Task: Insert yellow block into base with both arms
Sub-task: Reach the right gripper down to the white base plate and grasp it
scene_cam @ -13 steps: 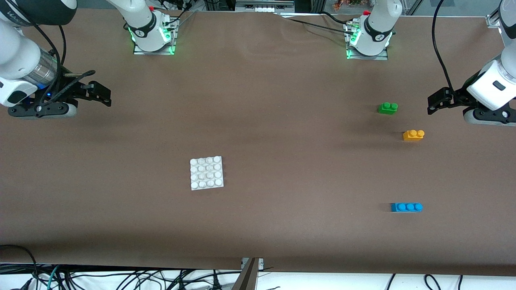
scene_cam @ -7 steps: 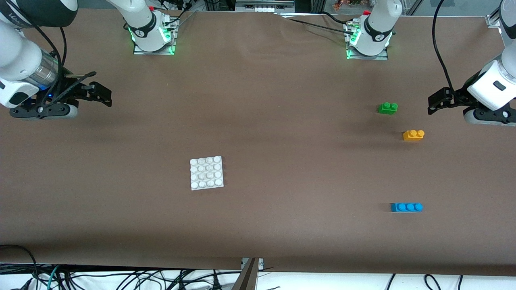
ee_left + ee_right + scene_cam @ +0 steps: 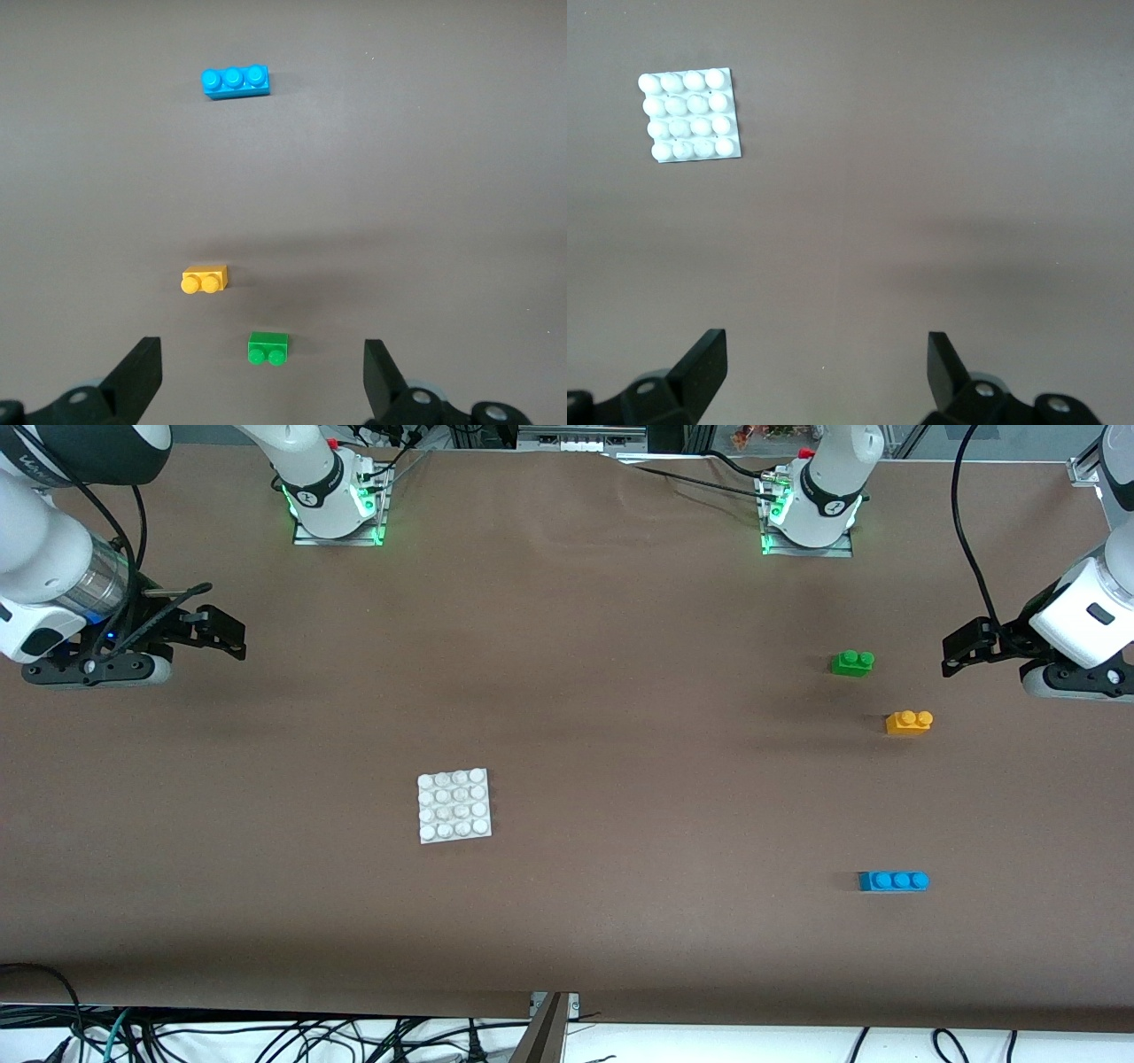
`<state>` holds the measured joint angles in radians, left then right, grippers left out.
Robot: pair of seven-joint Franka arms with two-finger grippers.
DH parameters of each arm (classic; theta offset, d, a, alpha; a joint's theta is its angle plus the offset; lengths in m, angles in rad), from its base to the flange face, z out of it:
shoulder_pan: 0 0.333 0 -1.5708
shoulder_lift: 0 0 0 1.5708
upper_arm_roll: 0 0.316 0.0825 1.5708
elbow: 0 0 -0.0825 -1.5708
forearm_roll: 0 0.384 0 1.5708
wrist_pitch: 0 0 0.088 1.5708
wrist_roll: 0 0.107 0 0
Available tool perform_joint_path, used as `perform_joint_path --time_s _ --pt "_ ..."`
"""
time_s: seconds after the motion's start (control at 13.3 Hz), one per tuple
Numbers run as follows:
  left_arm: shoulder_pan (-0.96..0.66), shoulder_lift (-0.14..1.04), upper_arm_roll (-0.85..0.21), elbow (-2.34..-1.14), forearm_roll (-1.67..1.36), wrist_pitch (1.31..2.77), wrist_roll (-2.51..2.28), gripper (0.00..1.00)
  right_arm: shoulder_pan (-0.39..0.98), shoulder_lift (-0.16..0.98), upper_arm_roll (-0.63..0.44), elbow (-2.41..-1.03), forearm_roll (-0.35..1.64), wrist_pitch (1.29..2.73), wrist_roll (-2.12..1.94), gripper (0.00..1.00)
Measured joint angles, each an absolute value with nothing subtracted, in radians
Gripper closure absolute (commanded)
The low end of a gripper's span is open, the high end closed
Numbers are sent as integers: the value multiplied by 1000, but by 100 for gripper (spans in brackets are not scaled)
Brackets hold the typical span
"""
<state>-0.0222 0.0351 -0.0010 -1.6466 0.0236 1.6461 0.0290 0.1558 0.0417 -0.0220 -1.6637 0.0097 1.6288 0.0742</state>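
The yellow block lies on the brown table toward the left arm's end, between the green brick and the blue brick, apart from both. The base lies flat nearer the middle of the table, well apart from the block.

The left gripper hangs above the table at the left arm's end, beside the green brick, with its jaws wide open and nothing in them. The right gripper hangs at the right arm's end, also wide open and empty.

The step in hand seems to be the reach to the base. To do it well, the right gripper should come down centred over the base, close on its side faces below the studs, and hold it steady. The left gripper could meanwhile go to the yellow block, keeping clear of the green brick.
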Motion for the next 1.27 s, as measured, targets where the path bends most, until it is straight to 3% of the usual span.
perform_joint_path --time_s 0.53,1.27 --pt "-22 35 0 -1647 24 1646 29 0 155 83 6 -1666 35 1659 74 0" --pt "-18 37 2 -1646 24 1644 29 0 260 581 89 -1660 113 2347 183 0"
